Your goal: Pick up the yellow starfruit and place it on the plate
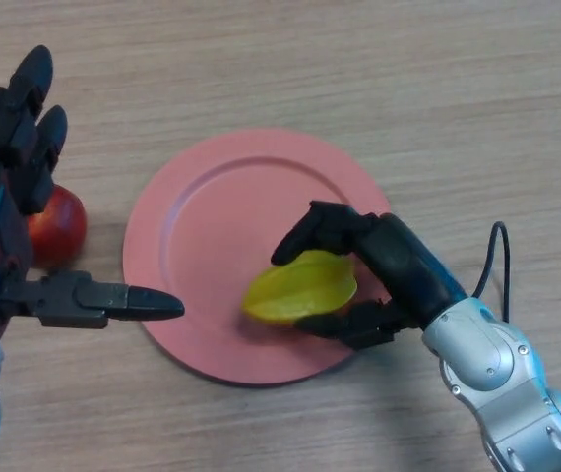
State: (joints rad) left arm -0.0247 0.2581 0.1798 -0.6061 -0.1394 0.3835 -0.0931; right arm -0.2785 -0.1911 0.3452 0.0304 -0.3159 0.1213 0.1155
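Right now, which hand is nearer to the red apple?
Left. The left hand hovers right beside the red apple; the right hand is across the plate, holding the starfruit.

Soft, even light leaves only a faint shadow beneath the plate [212,216].

no readable txt, labels, brands, nos or signs anywhere in head view
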